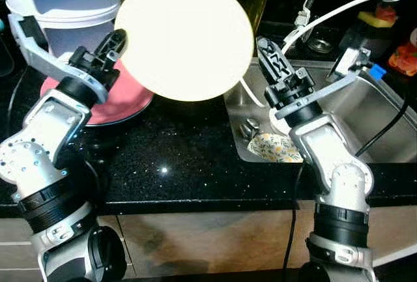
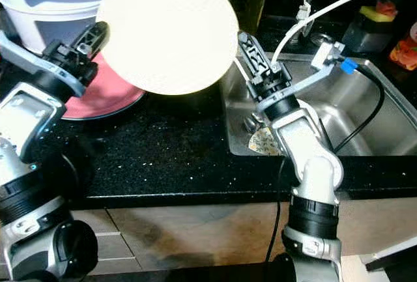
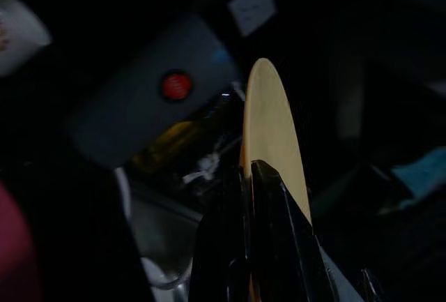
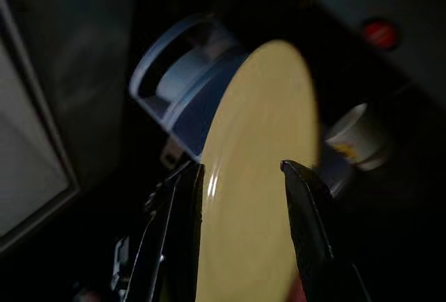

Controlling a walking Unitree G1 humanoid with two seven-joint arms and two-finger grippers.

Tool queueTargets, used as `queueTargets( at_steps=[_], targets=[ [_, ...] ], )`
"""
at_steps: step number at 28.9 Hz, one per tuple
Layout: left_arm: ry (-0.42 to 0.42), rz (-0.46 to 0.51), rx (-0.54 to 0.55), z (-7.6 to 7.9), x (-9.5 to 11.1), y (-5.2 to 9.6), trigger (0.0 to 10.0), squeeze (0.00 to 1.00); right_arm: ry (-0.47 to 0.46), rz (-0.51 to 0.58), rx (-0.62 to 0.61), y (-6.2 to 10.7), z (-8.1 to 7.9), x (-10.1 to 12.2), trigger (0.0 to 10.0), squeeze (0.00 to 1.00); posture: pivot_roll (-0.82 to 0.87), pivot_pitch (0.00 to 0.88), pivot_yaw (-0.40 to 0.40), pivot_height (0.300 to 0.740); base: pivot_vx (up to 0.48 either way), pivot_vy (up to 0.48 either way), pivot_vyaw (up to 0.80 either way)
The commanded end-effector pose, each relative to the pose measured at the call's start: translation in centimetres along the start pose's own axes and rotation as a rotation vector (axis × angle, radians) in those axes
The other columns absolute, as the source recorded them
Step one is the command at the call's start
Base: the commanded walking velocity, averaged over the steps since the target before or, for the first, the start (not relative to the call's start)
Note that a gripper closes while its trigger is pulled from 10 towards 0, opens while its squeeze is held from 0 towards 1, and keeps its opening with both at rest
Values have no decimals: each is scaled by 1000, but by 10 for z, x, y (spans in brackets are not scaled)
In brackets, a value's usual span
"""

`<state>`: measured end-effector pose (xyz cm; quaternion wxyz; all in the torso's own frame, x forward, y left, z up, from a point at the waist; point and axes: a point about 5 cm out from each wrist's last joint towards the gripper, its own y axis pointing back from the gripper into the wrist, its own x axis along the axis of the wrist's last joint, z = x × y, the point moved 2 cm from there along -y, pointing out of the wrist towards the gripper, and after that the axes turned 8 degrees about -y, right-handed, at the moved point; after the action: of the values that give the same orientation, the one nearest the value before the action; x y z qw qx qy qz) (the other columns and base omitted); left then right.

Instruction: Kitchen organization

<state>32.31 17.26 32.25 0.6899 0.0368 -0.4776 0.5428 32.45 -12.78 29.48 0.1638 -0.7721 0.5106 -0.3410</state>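
Note:
A round pale-yellow plate (image 1: 184,38) is held up on edge above the black counter (image 1: 176,165), near the sink. My left gripper (image 1: 119,40) is shut on the plate's left rim; in the left wrist view its fingers (image 3: 268,197) pinch the thin plate edge (image 3: 268,121). My right gripper (image 1: 268,51) stands open at the plate's right rim, over the sink's left edge. In the right wrist view its two fingers (image 4: 181,204) are spread, with the plate's face (image 4: 258,162) just beyond them.
A pink plate (image 1: 127,103) lies on the counter under my left arm. A white and blue container (image 1: 65,2) stands behind it. The steel sink (image 1: 365,126) holds a floral dish (image 1: 277,146). A white cable (image 1: 339,8) and a sponge (image 1: 381,16) are at the back right.

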Motion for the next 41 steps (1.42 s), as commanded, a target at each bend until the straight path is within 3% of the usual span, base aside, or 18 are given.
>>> queueTargets(
  at_steps=[1,6,13,17,29,39,40,41],
  targets=[
    [-8,-2,-78,12,0,-3,10000,0,-13,-16,8,4,-1,-3,10000,0,157,45,-69,740,0,0,0],
    [-17,-2,-103,15,0,-5,10000,0,-12,-25,-1,5,2,-4,10000,0,158,38,-63,740,0,0,0],
    [-90,17,-43,3,12,0,10000,0,72,57,-21,12,1,26,10000,0,162,35,-61,740,0,0,0],
    [-100,31,-51,3,17,1,10000,0,85,65,-29,14,2,32,10000,0,162,35,-61,740,0,0,0],
    [-70,2,-117,17,3,-10,10000,0,32,-9,-18,8,5,3,10000,0,162,39,-54,740,0,0,0],
    [-40,-52,-157,23,-14,-16,10000,0,19,-9,-21,7,8,-1,10000,0,164,38,-36,740,0,0,0],
    [-74,-84,-149,22,-19,-18,10000,0,23,3,-38,8,10,-1,2667,0,165,37,-22,740,0,0,0],
    [-90,-92,-145,21,-21,-18,10000,0,27,7,-47,8,11,-2,2667,0,165,37,-22,740,0,0,0]
  ],
)
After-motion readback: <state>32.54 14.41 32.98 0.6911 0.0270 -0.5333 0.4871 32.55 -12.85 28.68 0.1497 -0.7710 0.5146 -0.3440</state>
